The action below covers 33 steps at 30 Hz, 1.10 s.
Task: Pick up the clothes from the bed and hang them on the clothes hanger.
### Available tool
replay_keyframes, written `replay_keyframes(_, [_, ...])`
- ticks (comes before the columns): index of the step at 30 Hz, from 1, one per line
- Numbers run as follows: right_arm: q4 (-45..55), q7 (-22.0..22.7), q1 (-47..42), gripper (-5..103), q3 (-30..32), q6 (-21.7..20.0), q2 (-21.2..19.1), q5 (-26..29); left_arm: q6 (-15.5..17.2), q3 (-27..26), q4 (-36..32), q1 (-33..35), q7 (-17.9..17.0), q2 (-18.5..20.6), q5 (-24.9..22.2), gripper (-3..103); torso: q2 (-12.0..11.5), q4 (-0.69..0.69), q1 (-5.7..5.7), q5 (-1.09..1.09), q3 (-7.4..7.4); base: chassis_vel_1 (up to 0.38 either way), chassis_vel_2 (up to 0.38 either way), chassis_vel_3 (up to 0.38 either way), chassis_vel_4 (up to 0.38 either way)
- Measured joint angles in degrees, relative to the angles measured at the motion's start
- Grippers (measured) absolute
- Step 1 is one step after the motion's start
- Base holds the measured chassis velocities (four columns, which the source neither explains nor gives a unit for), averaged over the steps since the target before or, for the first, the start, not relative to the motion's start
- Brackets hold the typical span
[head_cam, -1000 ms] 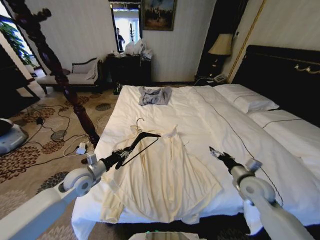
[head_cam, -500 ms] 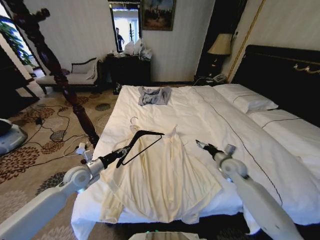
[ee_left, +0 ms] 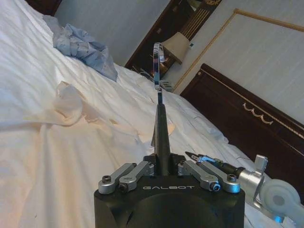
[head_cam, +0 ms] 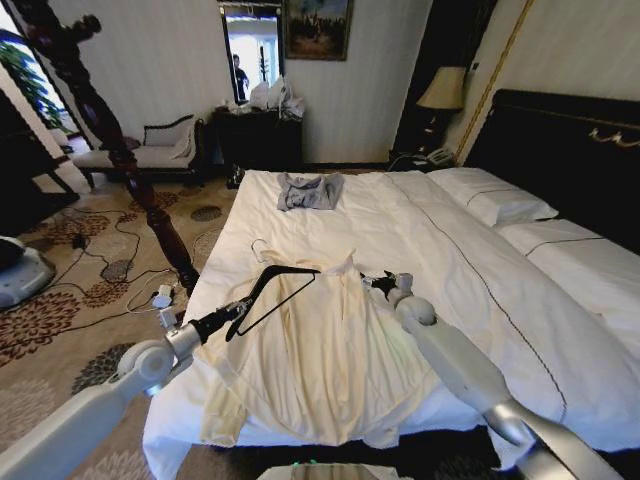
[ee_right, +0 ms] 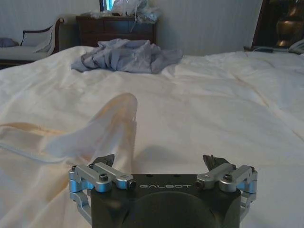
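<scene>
Shirt (head_cam: 330,350), pale cream and long-sleeved, is lying flat on the bed (head_cam: 560,300), collar toward the grey garment (head_cam: 309,190). Left gripper (head_cam: 232,315) is pinching the black hanger (head_cam: 275,290) over the shirt's shoulder. Right gripper (head_cam: 376,282), fingers spread, is now reaching the collar, having advanced from the bed's right side.

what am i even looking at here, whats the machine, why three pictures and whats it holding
It is a two-armed wheeled robot beside a wide white bed. One picture comes from its head, looking down; the other two from cameras on each wrist. A pale cream-yellow long-sleeved shirt lies flat on the bed, a smaller crumpled grey garment farther up. The left gripper is shut on a thin black triangular hanger above the shirt's shoulder. The right gripper, open, is at the collar.
</scene>
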Motion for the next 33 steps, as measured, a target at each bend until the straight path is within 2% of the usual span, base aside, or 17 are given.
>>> replay_keyframes(5, [-1.3,-1.0,1.3,100,-1.5,-0.1,1.5,1.5,0.1,-1.0,-0.6,1.3,-0.1,-0.3,0.5,16,0.0,0.01,0.00,0.00,0.00,0.000,0.000,0.000,0.000])
replay_keyframes(9, [-4.5,-1.7,2.5,100,-2.6,-0.2,3.5,-1.2,0.1,-1.2,-1.1,1.3,-0.6,-0.4,0.6,16,0.0,0.02,0.00,0.00,0.00,0.000,0.000,0.000,0.000])
replay_keyframes(15, [-6.5,-2.3,2.8,102,-3.2,0.2,4.4,-2.2,0.2,-1.2,-1.2,0.9,-0.7,-0.3,0.4,16,0.0,-0.01,0.00,0.00,0.00,0.000,0.000,0.000,0.000])
replay_keyframes(17, [-6.6,-2.4,2.9,97,-3.3,0.4,4.6,-2.3,0.2,-1.1,-1.1,0.7,-0.8,-0.2,0.4,16,0.0,0.00,0.00,0.00,0.00,0.000,0.000,0.000,0.000])
replay_keyframes(19, [-6.6,-2.4,2.9,88,-3.3,0.7,4.8,-2.5,0.2,-0.7,-1.0,0.3,-0.8,-0.2,0.4,16,0.0,0.02,0.00,0.00,0.00,0.000,0.000,0.000,0.000])
replay_keyframes(20, [-6.6,-2.4,2.9,88,-3.3,0.7,4.8,-2.5,0.2,-0.7,-1.0,0.3,-0.8,-0.2,0.4,16,0.0,0.02,0.00,0.00,0.00,0.000,0.000,0.000,0.000])
replay_keyframes(21, [-6.2,-2.3,2.9,79,-3.3,1.0,4.8,-2.9,0.2,-0.6,-0.9,0.1,-0.8,-0.3,0.4,16,0.0,0.01,0.00,0.00,0.00,0.000,0.000,0.000,0.000])
replay_keyframes(25, [-3.9,-2.0,2.8,83,-3.6,1.6,4.4,-4.3,0.2,-0.5,-0.7,0.0,-0.8,-0.4,0.4,16,0.0,0.00,0.00,-0.01,0.00,0.000,0.000,0.000,0.000])
replay_keyframes(29, [-1.7,-1.3,3.0,99,-6.6,2.0,4.7,-7.0,0.2,-0.7,0.3,-0.6,-0.5,-0.6,0.3,16,0.0,0.01,0.00,-0.01,0.00,0.000,0.000,0.000,0.000])
replay_keyframes(33, [-2.6,-1.0,3.3,100,-8.1,2.2,6.8,-8.6,0.2,-1.2,0.6,-1.4,-0.5,-0.6,-0.3,16,0.0,0.01,0.00,-0.01,0.00,0.000,0.000,0.000,0.000])
